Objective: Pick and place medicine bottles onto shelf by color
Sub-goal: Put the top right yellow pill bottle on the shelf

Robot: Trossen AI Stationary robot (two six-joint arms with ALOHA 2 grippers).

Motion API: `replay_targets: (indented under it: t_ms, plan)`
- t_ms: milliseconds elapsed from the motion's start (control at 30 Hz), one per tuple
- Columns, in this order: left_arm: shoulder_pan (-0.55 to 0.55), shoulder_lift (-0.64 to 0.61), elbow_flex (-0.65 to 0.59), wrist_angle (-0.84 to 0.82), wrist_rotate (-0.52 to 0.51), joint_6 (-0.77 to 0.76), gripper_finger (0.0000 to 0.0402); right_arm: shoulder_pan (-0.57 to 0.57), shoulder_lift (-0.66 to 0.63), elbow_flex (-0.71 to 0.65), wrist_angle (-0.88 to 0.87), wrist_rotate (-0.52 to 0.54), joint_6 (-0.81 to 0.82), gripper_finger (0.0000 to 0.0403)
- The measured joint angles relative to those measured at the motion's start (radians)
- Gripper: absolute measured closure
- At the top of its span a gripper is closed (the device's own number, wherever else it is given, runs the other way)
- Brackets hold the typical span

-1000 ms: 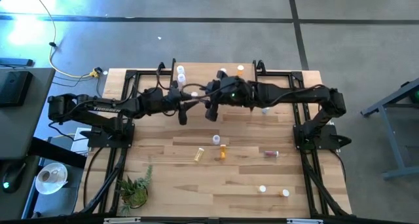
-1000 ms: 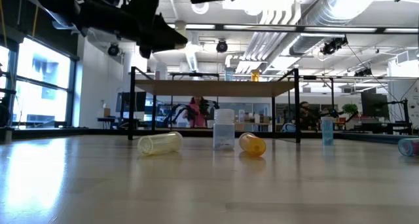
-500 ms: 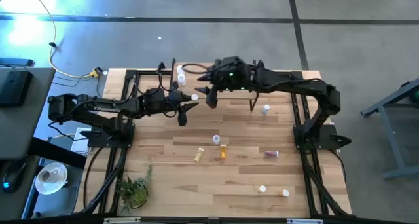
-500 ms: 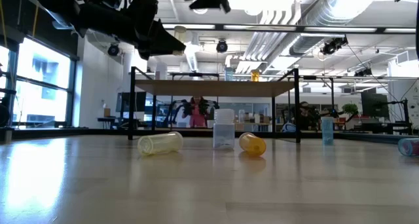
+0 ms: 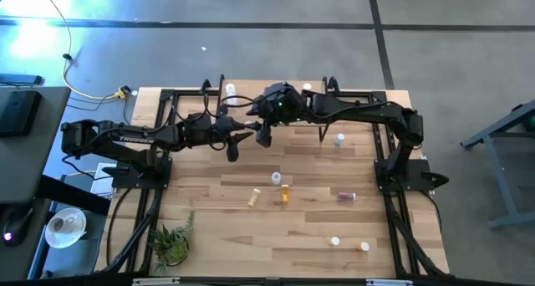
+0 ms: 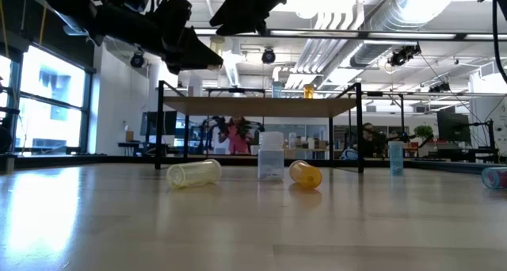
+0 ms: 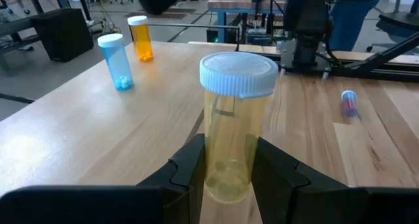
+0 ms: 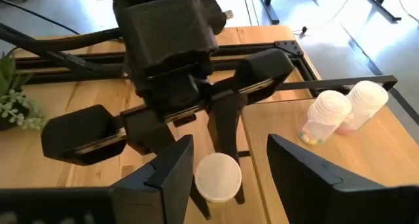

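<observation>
In the left wrist view the left gripper [image 7: 229, 175] pinches a pale yellow bottle [image 7: 234, 129] between its two fingers [image 7: 188, 168], the bottle upright with its white cap above the fingertips. In the high view that gripper [image 5: 237, 137] sits in the upper middle of the frame, at the shelf [image 5: 359, 102] front edge. The right gripper [image 5: 264, 132] hangs just beside it, the two almost touching. From the right wrist view, the right gripper [image 8: 226, 175] is partly open and empty, and the yellow bottle's cap [image 8: 218, 177] shows in the gap between its fingers, lower down. Two white bottles [image 8: 340, 112] stand on the shelf at that frame's right. Other bottles lie on the table [image 5: 318, 211] in the lower middle of the high view: a clear one [image 5: 276, 178], an orange one [image 5: 284, 194].
</observation>
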Motion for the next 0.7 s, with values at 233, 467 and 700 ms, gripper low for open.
replay_targets:
  t_ms: [233, 467, 700]
  plan:
    - [0.000, 0.000, 0.000, 0.029, 0.000, -0.009, 0.0309, 0.001, 0.014, 0.000, -0.028, 0.002, 0.001, 0.0217]
    - [-0.001, 0.000, 0.000, 0.063, 0.000, -0.035, 0.0309, 0.001, 0.015, 0.000, -0.039, 0.003, 0.009, 0.0217]
    - [-0.001, 0.000, 0.000, 0.063, 0.000, -0.035, 0.0309, 0.001, 0.015, 0.000, -0.041, 0.003, 0.019, 0.0247]
